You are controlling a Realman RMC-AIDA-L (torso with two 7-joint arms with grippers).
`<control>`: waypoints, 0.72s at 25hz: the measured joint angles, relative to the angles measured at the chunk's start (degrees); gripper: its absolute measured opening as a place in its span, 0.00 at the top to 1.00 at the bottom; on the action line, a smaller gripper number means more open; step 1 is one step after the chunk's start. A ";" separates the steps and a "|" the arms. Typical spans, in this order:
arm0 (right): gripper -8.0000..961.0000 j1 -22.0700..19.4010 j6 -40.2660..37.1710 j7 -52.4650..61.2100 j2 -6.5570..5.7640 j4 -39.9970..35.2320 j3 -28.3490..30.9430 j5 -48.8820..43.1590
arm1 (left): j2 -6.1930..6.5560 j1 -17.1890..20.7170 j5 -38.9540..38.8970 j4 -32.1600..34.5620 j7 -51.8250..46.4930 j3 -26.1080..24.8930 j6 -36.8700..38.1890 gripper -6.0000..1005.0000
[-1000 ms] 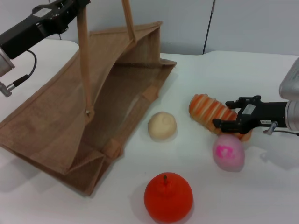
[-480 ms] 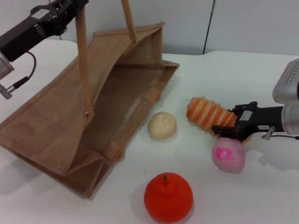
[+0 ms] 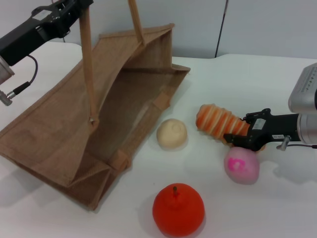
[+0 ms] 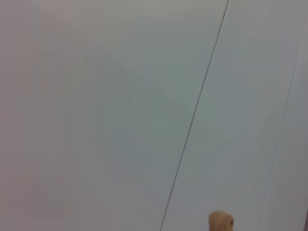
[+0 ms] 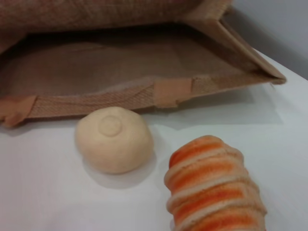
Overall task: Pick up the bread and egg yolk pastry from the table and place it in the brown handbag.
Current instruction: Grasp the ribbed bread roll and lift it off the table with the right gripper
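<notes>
Jaws of the right gripper (image 3: 241, 133) are closing around the bread (image 3: 218, 122) beside the egg yolk pastry (image 3: 172, 133), while the left gripper (image 3: 74, 7) pinches the brown handbag (image 3: 54, 124) handle overhead.

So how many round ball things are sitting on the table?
3. The egg yolk pastry sits beside the brown handbag's open mouth, the pink ball lies under the right gripper, and the orange fruit is nearest the camera. The bag might hide more.
</notes>
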 joint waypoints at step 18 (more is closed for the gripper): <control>0.55 -0.01 -0.09 -3.00 0.27 0.02 0.33 1.13 | 0.11 -0.38 0.01 -1.22 0.21 0.00 -0.09 0.87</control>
